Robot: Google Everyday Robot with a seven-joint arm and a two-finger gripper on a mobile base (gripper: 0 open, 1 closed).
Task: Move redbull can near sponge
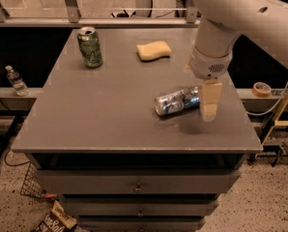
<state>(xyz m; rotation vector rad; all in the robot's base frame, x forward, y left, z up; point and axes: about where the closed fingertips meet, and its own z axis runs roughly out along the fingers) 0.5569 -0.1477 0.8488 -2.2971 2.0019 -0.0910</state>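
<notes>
The redbull can (175,100) lies on its side on the grey table (110,110), right of the middle, silver with blue patches. The pale-yellow sponge (153,50) lies at the far side of the table, well behind the can. My gripper (209,103) hangs from the white arm at the can's right end, its tan fingers (210,100) pointing down and overlapping the can's right tip in the view. It holds nothing that I can see.
A green can (90,46) stands upright at the table's far left. The table's right edge is just right of the gripper. A water bottle (16,80) stands on a ledge at the left; a tape roll (262,88) at the right.
</notes>
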